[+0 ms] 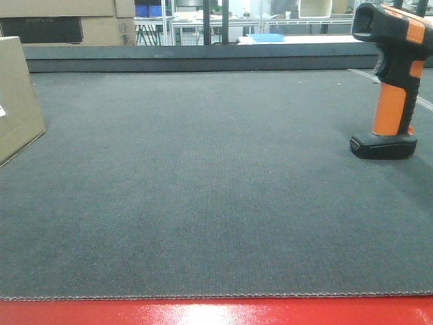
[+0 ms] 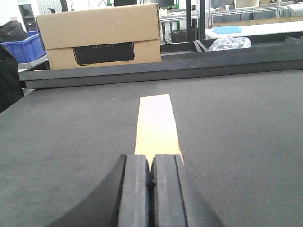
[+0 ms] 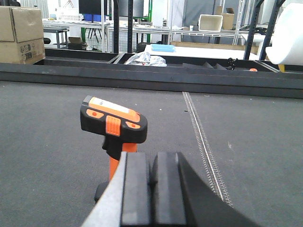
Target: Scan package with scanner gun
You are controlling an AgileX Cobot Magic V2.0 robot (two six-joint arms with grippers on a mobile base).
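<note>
The package (image 1: 17, 101) is a tan cardboard box at the far left of the dark mat, cut off by the frame edge. In the left wrist view its narrow tan face (image 2: 156, 125) runs straight ahead from my left gripper (image 2: 151, 163), whose jaws are closed together with nothing between them. The orange and black scanner gun (image 1: 392, 88) stands upright on its base at the right. In the right wrist view the scanner (image 3: 113, 124) is just ahead and slightly left of my right gripper (image 3: 151, 163), which is shut and empty. Neither gripper shows in the front view.
A raised black rail (image 1: 203, 57) bounds the mat's far side. Beyond it are a large cardboard box (image 2: 102, 35), a blue bin (image 2: 26, 47) and a plastic bag (image 3: 147, 59). A stitched seam (image 3: 203, 142) runs along the mat. A red edge (image 1: 216, 311) marks the front.
</note>
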